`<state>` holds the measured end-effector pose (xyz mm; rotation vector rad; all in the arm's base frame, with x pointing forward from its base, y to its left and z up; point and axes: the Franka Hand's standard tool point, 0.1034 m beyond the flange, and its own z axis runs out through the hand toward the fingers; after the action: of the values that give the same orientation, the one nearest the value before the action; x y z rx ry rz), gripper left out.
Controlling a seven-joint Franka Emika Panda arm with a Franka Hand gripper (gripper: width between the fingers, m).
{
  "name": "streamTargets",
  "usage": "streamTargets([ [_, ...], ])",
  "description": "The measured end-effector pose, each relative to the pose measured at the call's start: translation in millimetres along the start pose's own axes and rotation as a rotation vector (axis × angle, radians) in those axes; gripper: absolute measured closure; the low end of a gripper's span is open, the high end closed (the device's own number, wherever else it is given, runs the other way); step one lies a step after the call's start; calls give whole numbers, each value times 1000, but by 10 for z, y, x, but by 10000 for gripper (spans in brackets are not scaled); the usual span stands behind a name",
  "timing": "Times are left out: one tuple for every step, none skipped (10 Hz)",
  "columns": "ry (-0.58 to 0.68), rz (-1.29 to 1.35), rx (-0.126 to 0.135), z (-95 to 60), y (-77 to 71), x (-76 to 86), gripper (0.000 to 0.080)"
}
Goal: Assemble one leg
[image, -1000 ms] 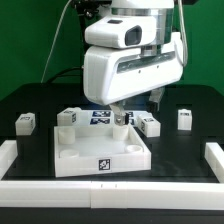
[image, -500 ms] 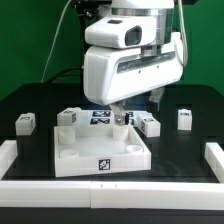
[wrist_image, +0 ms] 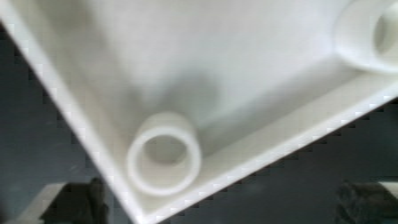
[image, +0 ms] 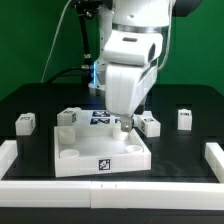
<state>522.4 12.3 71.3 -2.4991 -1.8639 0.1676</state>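
Several small white legs with marker tags stand on the black table in the exterior view: one at far left [image: 25,122], one behind the tabletop's far left corner [image: 68,117], one by its far right corner [image: 150,124], one at far right [image: 185,118]. The large white square tabletop [image: 100,150] lies in the middle, sockets up. My gripper [image: 123,123] hangs low over its far right corner. In the wrist view a corner of the tabletop [wrist_image: 267,90] with a round socket [wrist_image: 164,160] lies between my dark fingers [wrist_image: 80,200]. The gripper [wrist_image: 222,205] is open and holds nothing.
White rails run along the table's front [image: 110,188] and at both sides [image: 8,152]. The marker board [image: 99,117] lies behind the tabletop. A green wall and cables stand at the back.
The arm's wrist and upper links have turned. The gripper stays over the tabletop's far right corner. No part has moved.
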Motion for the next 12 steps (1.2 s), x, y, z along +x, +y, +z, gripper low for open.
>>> streamTargets([
  [5, 12, -8, -6, 17, 9, 150],
  [5, 11, -7, -3, 14, 8, 150],
  [4, 11, -6, -1, 11, 8, 150],
  [4, 10, -6, 0, 11, 7, 150],
  [12, -66, -14, 12, 1, -44, 150],
  [22, -138, -23, 60, -84, -156, 150],
  [29, -275, -37, 126, -168, -278, 150],
  [25, -410, -40, 185, -214, -370, 150],
  [17, -485, -48, 211, -247, -384, 150],
  [8, -501, -42, 216, -321, -409, 150],
  [8, -498, -41, 218, -325, -411, 150],
  [8, -498, -40, 224, -326, -413, 150],
])
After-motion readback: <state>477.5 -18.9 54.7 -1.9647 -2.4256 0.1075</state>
